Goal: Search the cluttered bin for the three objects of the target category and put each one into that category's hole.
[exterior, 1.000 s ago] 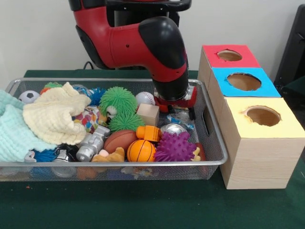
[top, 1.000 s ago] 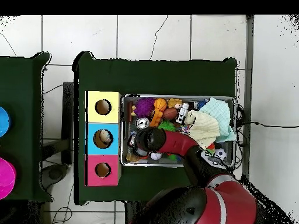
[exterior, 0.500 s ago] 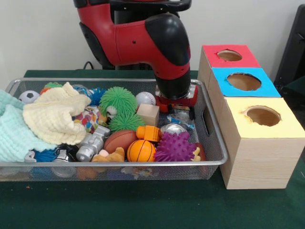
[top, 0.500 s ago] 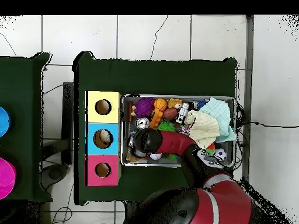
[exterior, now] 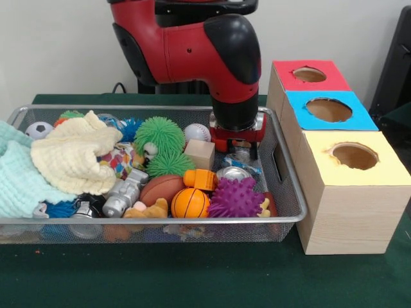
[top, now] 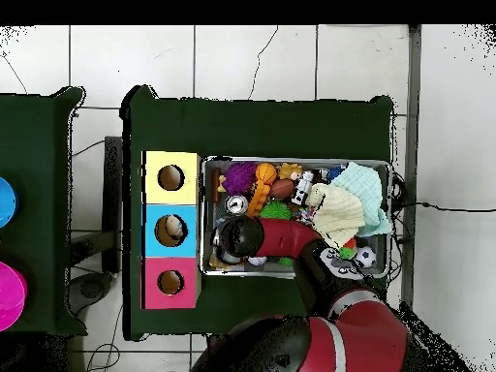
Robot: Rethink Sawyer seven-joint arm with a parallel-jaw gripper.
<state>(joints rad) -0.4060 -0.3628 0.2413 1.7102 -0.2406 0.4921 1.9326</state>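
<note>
Jaws open under the red gripper (exterior: 236,149), low over a crinkled packet (exterior: 244,160) at the mesh bin's (exterior: 154,221) far right corner; search step, target unidentified; next, a clean lift toward the colored boxes (exterior: 329,110).

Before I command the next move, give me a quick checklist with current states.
1. Gripper over the wire mesh bin, right end: ok.
2. Fingers open or shut: open.
3. Anything held: cannot tell.
4. Red, blue and yellow box holes unobstructed from the front: ok.
5. Cream cloth and mint cloth hiding toys at the left: not ok.
6. Purple spiky ball and silver can clear of the gripper: ok.
</note>
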